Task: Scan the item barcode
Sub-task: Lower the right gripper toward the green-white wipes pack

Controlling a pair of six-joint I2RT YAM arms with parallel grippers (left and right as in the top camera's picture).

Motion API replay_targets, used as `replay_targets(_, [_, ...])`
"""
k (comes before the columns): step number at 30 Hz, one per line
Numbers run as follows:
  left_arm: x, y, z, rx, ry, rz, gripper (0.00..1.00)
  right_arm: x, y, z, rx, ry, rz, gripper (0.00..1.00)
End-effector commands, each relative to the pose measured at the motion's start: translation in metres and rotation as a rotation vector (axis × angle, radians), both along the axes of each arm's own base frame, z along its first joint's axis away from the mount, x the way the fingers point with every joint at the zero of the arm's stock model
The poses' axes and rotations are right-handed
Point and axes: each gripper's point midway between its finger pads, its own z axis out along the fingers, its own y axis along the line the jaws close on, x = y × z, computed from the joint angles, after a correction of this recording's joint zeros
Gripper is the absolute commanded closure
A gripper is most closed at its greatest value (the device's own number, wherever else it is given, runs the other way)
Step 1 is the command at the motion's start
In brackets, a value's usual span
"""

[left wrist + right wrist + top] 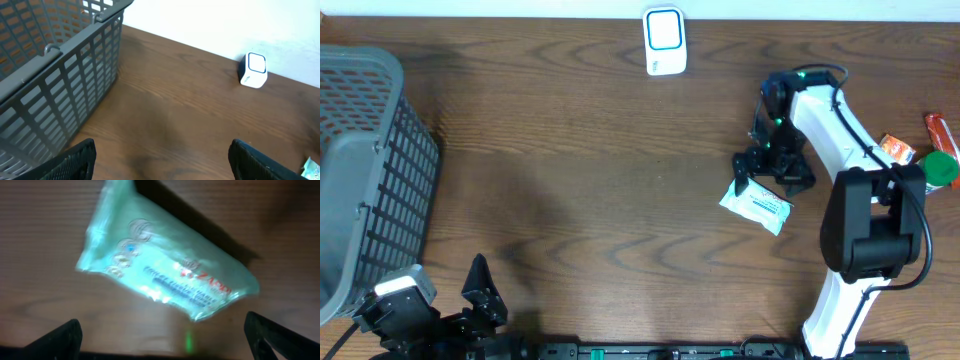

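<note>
1. Overhead: the green packet point(757, 205) lies flat toward the bench's point(600, 200) right edge, long side slanting left-right.
2. Right tool point(768, 175) hangs just over it, wide open, empty.
3. Left tool point(165, 167), open and empty, sits far off.

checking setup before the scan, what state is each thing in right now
packet, lying flat on the table, not gripped
right claw, open, over the packet
left claw, open, holding nothing
scanner, upright at the table's far edge
basket, upright, nothing visible inside
</note>
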Motion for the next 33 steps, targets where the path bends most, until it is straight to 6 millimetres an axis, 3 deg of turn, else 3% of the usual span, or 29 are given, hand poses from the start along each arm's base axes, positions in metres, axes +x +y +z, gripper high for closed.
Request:
replay_targets(1, [-0.001,0.000,0.001,0.018,-0.005,-0.006,0.15,-0.008,-0.013,-0.017,0.052,0.010,-0.025,0.01])
replay_targets(5, [-0.001,0.000,0.001,0.018,-0.005,-0.006,0.15,-0.008,-0.021,-0.033,0.165,-0.015,-0.095,0.01])
replay_targets(10, [-0.001,0.000,0.001,0.018,-0.005,-0.006,0.15,-0.010,-0.001,-0.035,0.437,-0.055,-0.120,0.01])
replay_targets(15, [-0.001,0.000,0.001,0.018,-0.005,-0.006,0.15,-0.027,0.012,-0.048,0.530,-0.038,-0.165,0.03])
replay_targets(19, [-0.001,0.000,0.001,0.018,-0.005,-0.006,0.15,-0.038,0.015,-0.063,0.537,-0.037,-0.169,0.24])
replay_targets(22, [-0.001,0.000,0.001,0.018,-0.005,-0.006,0.15,-0.039,0.015,-0.067,0.537,-0.046,-0.167,0.49])
replay_targets(23, [-0.001,0.000,0.001,0.018,-0.005,-0.006,0.15,-0.038,0.015,-0.067,0.538,-0.052,-0.165,0.51])
replay_targets(26, [-0.001,0.000,0.001,0.018,-0.005,-0.006,0.15,-0.033,0.015,-0.069,0.535,-0.074,-0.169,0.44])
replay_targets(28, [-0.001,0.000,0.001,0.018,-0.005,-0.006,0.15,-0.029,0.015,-0.071,0.531,-0.089,-0.174,0.27])
replay_targets(30, [-0.001,0.000,0.001,0.018,-0.005,-0.006,0.15,-0.025,0.015,-0.073,0.526,-0.103,-0.182,0.20])
replay_targets(31, [-0.001,0.000,0.001,0.018,-0.005,-0.006,0.15,-0.024,0.016,-0.076,0.522,-0.111,-0.191,0.22])
replay_targets(33, [-0.001,0.000,0.001,0.018,-0.005,-0.006,0.15,-0.024,0.017,-0.081,0.515,-0.117,-0.212,0.43])
